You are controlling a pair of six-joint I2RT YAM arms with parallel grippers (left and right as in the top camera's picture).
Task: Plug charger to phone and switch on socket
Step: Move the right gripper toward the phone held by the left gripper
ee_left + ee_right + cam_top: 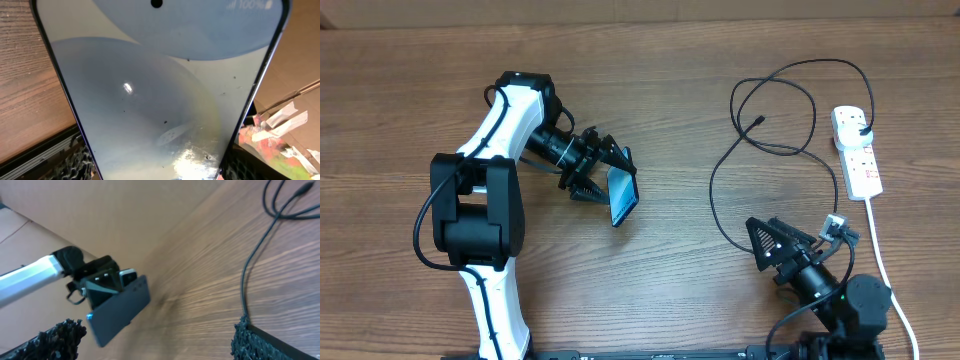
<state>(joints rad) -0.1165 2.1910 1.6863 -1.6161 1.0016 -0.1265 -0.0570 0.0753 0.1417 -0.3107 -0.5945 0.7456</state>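
- Left jaws: clamped on the phone (623, 196), gripping it by its long edges.
- Left wrist view: the pale blue-grey screen (160, 95) fills nearly the whole frame. A dark camera dot sits at the top edge and a faint "100%" at the top right. One of my pads (75, 161) shows at each lower corner.
- Phone position: left of centre on the wooden worktop (650, 80), tipped up on one edge with the screen turned toward my left wrist. I cannot tell whether its lower edge touches the wood.
- Right wrist view: the phone's dark back faces this camera, held out at the end of my left arm (30, 280).
- Right jaws: wide, with nothing between them. They are raised over the right half of the worktop and point toward the phone.
- Charger cable (711, 190): loops over the right half of the worktop. One strand runs up to my right pad (260, 340); contact not discernible.
- Connector tip (761, 121): lies free on the wood inside the loops, well apart from the phone.
- Black plug (861, 124): seated in the far end of the power strip (858, 160).
- Power strip: far right, its white cord (880, 250) trailing toward me. The red switch marks are too small to read.
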